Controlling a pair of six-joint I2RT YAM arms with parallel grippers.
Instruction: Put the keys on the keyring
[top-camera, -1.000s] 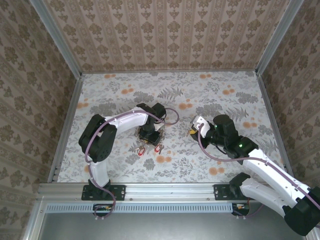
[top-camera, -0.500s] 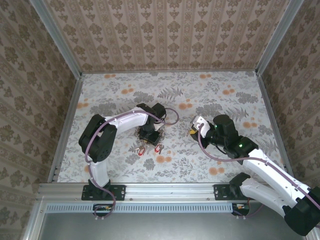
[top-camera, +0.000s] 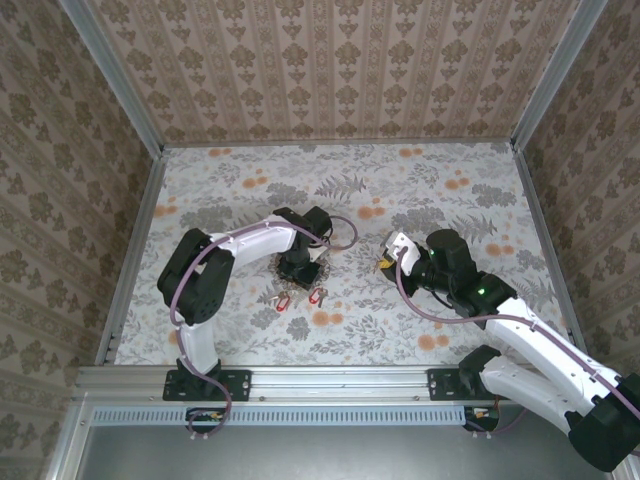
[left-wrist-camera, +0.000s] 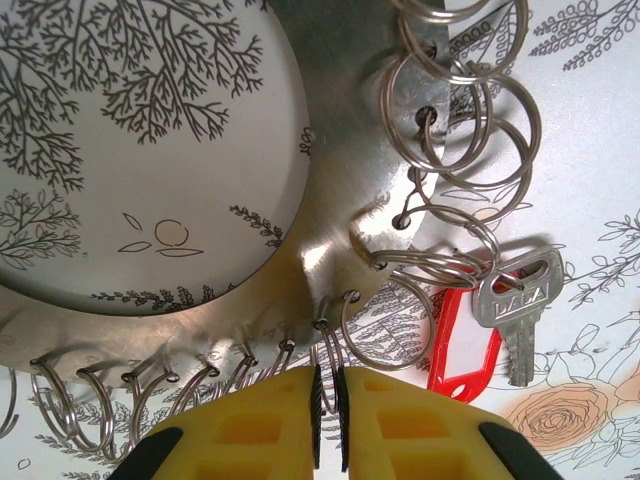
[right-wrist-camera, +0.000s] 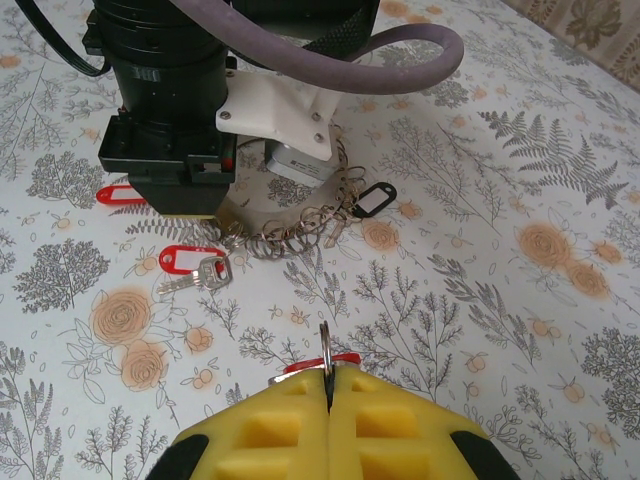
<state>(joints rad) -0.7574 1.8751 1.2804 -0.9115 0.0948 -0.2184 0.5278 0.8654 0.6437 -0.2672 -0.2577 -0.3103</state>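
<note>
So the keyring (left-wrist-camera: 330, 200) is lying flat on the flowery table (top-camera: 420, 180), left of the middle and right under my left wrist. It's a wide metal ring with the tablecloth showing through its hollow centre. A whole row of small split rings (left-wrist-camera: 455, 100) hangs from holes along its rim.

My left gripper (left-wrist-camera: 328, 385) is down at that rim, yellow fingers (left-wrist-camera: 250, 430) squeezed almost together, with one of those little loops in the thin gap between them, not yet pinched.

Just beside the rim lies one of the keys (left-wrist-camera: 515, 300), a silvery one with a red plastic tag (left-wrist-camera: 465, 340). Its own ring overlaps the keyring's loops, but I honestly can't tell if it's hooked on or just lying across them. From above I can see two red-tagged keys (top-camera: 283, 300) on the cloth just on the near side of the left gripper (top-camera: 300, 268). A small black tag (right-wrist-camera: 372, 198) sits on the far side of the loops.

My right gripper (right-wrist-camera: 328, 385) is well apart from all that, over towards the middle of the table (top-camera: 385, 260). It's clamped tight on another key (right-wrist-camera: 310, 366). A thin metal ring pokes straight up from between the pads and a bit of red tag peeks out beside it; the rest is hidden.
</note>
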